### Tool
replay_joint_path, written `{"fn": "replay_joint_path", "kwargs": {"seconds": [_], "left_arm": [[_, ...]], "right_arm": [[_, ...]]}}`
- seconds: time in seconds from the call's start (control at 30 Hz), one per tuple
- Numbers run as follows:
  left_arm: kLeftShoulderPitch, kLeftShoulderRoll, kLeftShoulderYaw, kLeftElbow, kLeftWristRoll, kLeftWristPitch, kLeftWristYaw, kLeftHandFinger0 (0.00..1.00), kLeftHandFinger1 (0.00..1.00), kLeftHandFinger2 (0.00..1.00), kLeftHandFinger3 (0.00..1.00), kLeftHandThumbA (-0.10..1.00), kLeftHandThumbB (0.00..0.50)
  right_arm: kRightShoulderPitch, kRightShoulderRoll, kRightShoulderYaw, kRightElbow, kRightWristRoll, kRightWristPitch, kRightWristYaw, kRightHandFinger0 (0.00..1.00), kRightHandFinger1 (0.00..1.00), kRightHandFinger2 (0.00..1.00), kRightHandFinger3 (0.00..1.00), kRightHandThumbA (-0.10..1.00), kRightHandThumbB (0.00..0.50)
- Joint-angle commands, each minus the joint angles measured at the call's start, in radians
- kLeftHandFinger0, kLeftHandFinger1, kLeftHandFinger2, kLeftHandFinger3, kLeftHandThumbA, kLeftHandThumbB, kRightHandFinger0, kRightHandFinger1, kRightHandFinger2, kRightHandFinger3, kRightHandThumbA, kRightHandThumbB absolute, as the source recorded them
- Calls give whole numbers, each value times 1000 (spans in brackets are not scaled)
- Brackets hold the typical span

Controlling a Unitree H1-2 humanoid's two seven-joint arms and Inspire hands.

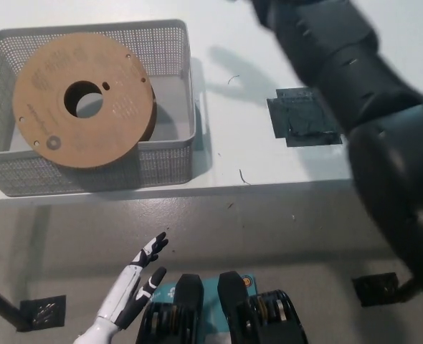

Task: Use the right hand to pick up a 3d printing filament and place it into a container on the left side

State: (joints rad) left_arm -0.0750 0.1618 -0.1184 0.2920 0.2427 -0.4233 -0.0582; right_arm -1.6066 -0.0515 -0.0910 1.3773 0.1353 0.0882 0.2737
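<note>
— Filament spool (82,99), where does the head view put it?
— Inside the grey mesh container (176,154) at the left of the white tabletop (233,154). Its brown cardboard face is turned up toward the camera, the round hub hole showing, and the spool leans tilted against the basket's near wall, its lower edge overlapping that wall in the picture.
— And the black right arm (355,100)?
— It crosses the upper right of the frame, running out past the top edge. Its hand is out of sight, so whether it is clenched or released cannot be told. Nothing of the arm touches the spool or the basket.
— The white left hand (129,297)?
— Low at the bottom left, below the tabletop's edge, fingers spread apart and grasping nothing.
— Anything else on the tabletop?
— A dark square patch (305,120) lies right of the basket, partly under the arm.
</note>
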Motion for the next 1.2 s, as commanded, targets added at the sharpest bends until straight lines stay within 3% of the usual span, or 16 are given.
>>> {"fn": "replay_joint_path", "kwargs": {"seconds": [0.0,0.03,0.1,0.17,0.27,0.37,0.47,0.67,0.77,0.93,1.03,1.17], "left_arm": [[-12,0,-5,-16,-7,-8,0,1000,1000,1000,1000,1000,205],[-12,1,-5,-16,-4,-7,0,1000,1000,1000,1000,1000,203],[-14,3,-4,-14,-4,-6,0,1000,1000,1000,1000,1000,192],[-11,6,-2,-16,-6,-4,0,1000,1000,1000,1000,1000,191],[-13,5,3,-11,-14,-10,2,1000,1000,1000,1000,1000,188],[-15,2,3,-7,-14,-15,6,1000,1000,1000,1000,1000,182],[-14,-4,2,1,-10,-26,13,1000,1000,1000,1000,1000,175],[-12,-15,3,8,-9,-36,24,1000,1000,1000,1000,1000,171],[-21,-21,3,18,-7,-40,29,1000,1000,1000,1000,1000,176],[-5,-21,5,0,-15,-27,24,1000,1000,1000,1000,1000,193],[-11,-24,5,7,-16,-28,25,1000,1000,1000,1000,1000,180],[-1,-28,3,8,-18,-32,26,1000,1000,1000,1000,1000,180]], "right_arm": [[-94,-128,24,-149,-17,-48,100,1000,1000,1000,1000,986,500],[-72,-165,20,-221,-5,-35,130,1000,1000,1000,1000,940,480],[-17,-218,20,-387,9,32,162,1000,1000,1000,1000,874,497],[47,-266,32,-553,10,89,185,1000,1000,1000,1000,870,498],[179,-344,28,-857,35,207,204,1000,1000,1000,1000,873,426],[310,-413,13,-1111,71,292,223,1000,1000,1000,1000,881,433],[430,-462,-15,-1303,131,341,245,1000,1000,1000,1000,887,408],[653,-472,-109,-1583,263,359,214,1000,1000,1000,1000,914,398],[781,-445,-147,-1756,308,355,165,1000,1000,1000,1000,1000,413],[972,-371,-142,-1973,323,310,94,1000,1000,1000,1000,1000,455],[1074,-357,-95,-2052,323,241,114,1000,1000,1000,1000,1000,378],[1192,-318,-61,-2157,309,207,86,1000,1000,1000,1000,1000,453]]}}
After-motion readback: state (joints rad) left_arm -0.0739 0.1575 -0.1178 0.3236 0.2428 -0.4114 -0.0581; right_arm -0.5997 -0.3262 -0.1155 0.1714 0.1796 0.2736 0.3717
